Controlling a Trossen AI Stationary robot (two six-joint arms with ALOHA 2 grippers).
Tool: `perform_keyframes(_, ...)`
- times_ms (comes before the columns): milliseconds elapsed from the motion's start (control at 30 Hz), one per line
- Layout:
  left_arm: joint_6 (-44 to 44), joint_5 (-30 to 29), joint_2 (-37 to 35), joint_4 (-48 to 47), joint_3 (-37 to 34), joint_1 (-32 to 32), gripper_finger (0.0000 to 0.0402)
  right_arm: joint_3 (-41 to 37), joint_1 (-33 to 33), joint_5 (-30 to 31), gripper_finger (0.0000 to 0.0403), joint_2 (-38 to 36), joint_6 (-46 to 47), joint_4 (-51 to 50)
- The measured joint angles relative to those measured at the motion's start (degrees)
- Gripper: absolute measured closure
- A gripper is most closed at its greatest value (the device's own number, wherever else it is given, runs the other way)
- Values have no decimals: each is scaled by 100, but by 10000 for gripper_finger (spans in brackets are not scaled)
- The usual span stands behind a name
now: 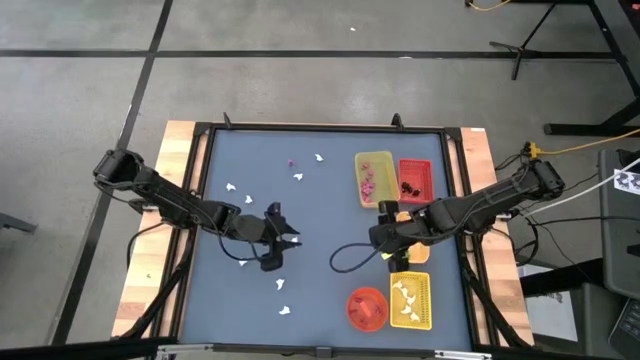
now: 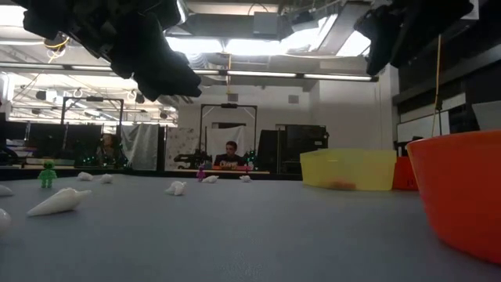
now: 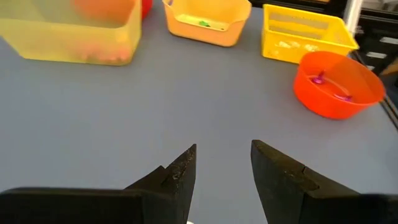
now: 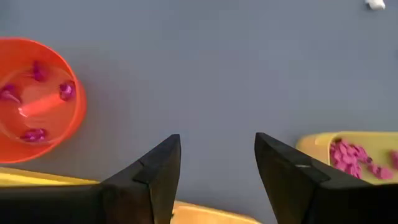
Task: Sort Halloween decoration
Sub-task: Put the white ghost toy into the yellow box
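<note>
roughly halfway i'd guess: pink bits in pale yellow plastic tray [image 1: 374, 178], white ghosts in bright yellow slotted tray [image 1: 411, 300]. small white ghost pieces [image 1: 232, 187] loose on grey mat. left gripper [image 1: 272, 243] and right gripper [image 1: 384, 234] both spread, empty.

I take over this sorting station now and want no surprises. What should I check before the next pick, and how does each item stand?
1. Left gripper open and empty: ok.
2. Right gripper open and empty: ok.
3. Loose small white ghost-shaped pieces left on the grey table: ok, several remain.
4. Round orange plastic bowl upright, purple bits inside: ok.
5. Piece directly under the left gripper: cannot tell.
</note>
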Motion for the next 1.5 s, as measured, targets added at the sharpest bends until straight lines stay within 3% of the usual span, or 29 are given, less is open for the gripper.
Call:
perform_keyframes(233,-65,-257,0,-6,0,47,259,0,0,-26,198,0,-5,51)
perform_keyframes(567,-195,-241,0,-122,0,229,202,0,0,-29,198,2,-3,49)
perform_keyframes(1000,-192,-245,17,-679,0,229,199,0,0,-31,198,7,-3,47)
perform_keyframes(1500,-151,-122,1138,-546,-4,229,199,-2,0,-35,198,9,-3,40)
